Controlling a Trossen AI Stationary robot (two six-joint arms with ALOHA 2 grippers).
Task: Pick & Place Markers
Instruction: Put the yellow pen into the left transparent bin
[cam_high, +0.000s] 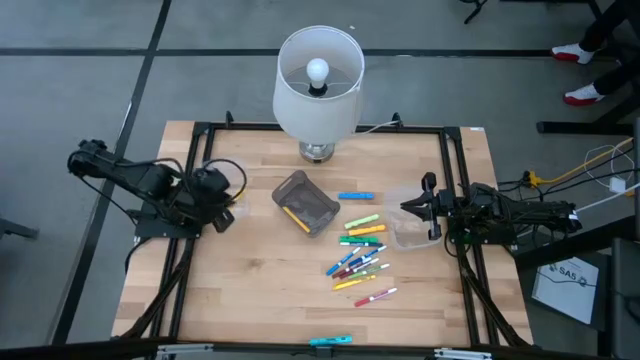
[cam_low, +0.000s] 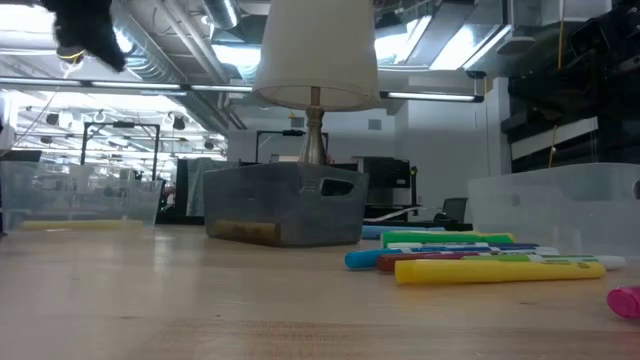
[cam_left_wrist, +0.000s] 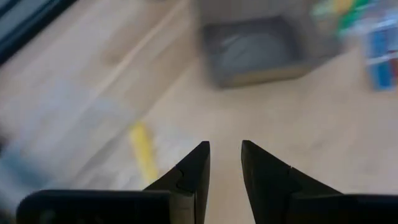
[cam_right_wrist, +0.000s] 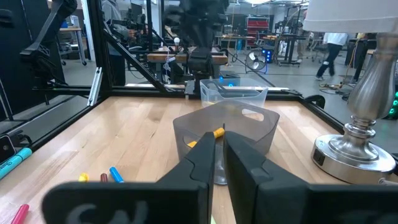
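Note:
Several markers (cam_high: 360, 250) in yellow, green, blue and pink lie loose on the wooden table right of centre; the low view shows them lying flat (cam_low: 480, 262). A grey basket (cam_high: 305, 203) at mid-table holds a yellow-orange marker. A clear bin (cam_low: 80, 195) at the left holds a yellow marker (cam_left_wrist: 143, 154) on its floor. My left gripper (cam_left_wrist: 225, 149) hangs open above and beside that bin, high over the table (cam_low: 85, 30), with nothing between its fingers. My right gripper (cam_right_wrist: 216, 140) rests shut at the table's right edge (cam_high: 428, 205), pointing level toward the basket.
A white-shaded lamp (cam_high: 318, 85) stands on its metal foot at the far middle. A second clear bin (cam_high: 410, 228) sits beside the right gripper. A cyan marker (cam_high: 330, 342) lies at the near edge, a blue one (cam_high: 355, 195) right of the basket. Bare wood at the near left.

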